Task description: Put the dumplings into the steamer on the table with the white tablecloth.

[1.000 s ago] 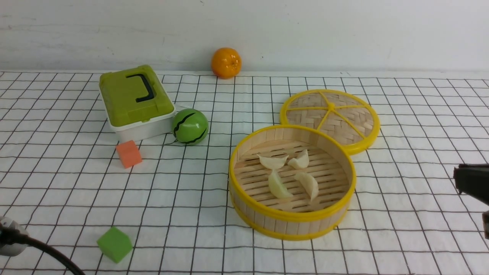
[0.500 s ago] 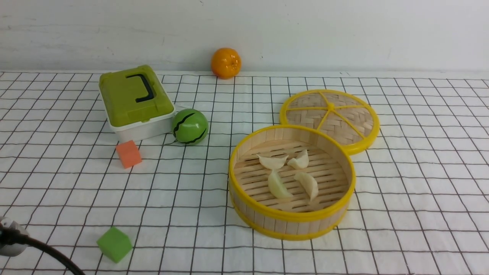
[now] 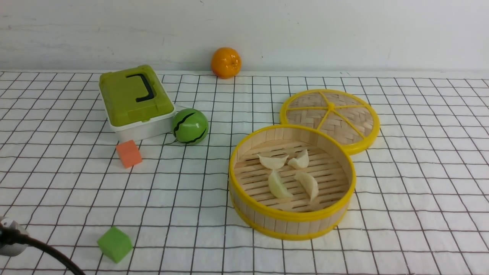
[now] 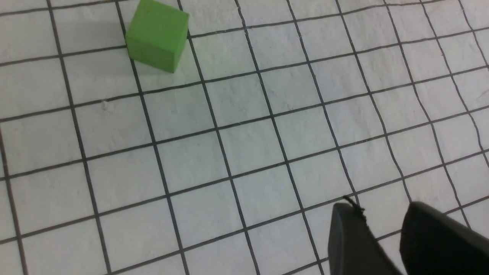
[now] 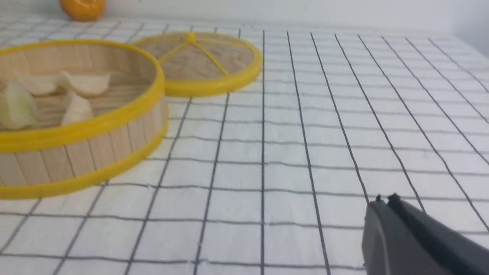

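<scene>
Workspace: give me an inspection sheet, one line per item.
Surface: white tablecloth with black grid, slightly wrinkled.
Job's things: four dumplings lie inside the steamer; none seen on the cloth.
Clutter: steamer lid flat behind the steamer; green lunch box; toy watermelon; orange by the wall; orange cube; green cube.
Grippers: left gripper slightly apart, empty, over bare cloth; right gripper shut, empty, raised, out in front and to the right of the steamer.
Cables: one black cable at the near left corner.
Surroundings: plain white wall; nothing else seen.
</scene>
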{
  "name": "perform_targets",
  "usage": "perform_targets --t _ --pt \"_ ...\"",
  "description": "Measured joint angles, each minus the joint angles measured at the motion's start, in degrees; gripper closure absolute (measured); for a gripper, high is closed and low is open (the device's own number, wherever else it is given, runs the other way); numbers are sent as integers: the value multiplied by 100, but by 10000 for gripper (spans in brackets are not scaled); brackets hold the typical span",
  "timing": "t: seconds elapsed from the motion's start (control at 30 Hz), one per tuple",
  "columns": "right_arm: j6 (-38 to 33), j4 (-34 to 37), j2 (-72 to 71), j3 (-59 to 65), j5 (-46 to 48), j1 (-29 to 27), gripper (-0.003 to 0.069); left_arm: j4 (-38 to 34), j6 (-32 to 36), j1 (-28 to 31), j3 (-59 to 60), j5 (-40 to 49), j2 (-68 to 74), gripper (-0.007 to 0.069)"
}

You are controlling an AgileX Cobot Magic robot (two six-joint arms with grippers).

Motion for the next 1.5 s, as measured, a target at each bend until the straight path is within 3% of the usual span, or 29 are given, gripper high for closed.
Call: perform_targets --t 0.3,1.5 --pt "154 -122 0 -37 514 -41 682 0 0 0 0 0 0 415" --pt "154 -124 0 -42 545 -41 666 0 0 0 0 0 0 388"
